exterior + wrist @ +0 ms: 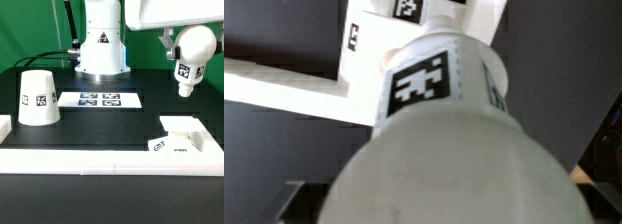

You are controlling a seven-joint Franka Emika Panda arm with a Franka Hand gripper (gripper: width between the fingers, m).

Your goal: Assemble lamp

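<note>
1. The end effector (446,192) is clamped on the wide end of the bulb (187,68), which hangs in the air with its narrow end down.
2. The base (182,132) lies on the surface (110,125) below it, just beside the white rail (100,160). The shade (38,97) stands well apart.
3. A tilted or off-centre descent would probably miss the base's middle, jam the bulb, or shove the base.
4. The smooth bulb might slip in the grip.
5. The air beneath is open, but the rail by the base limits low sideways moves.

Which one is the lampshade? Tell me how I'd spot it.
On the black table, look to the exterior view's left of the flat marker board. The shade stands there: the only tall tapered cup, tags on its side.
</note>
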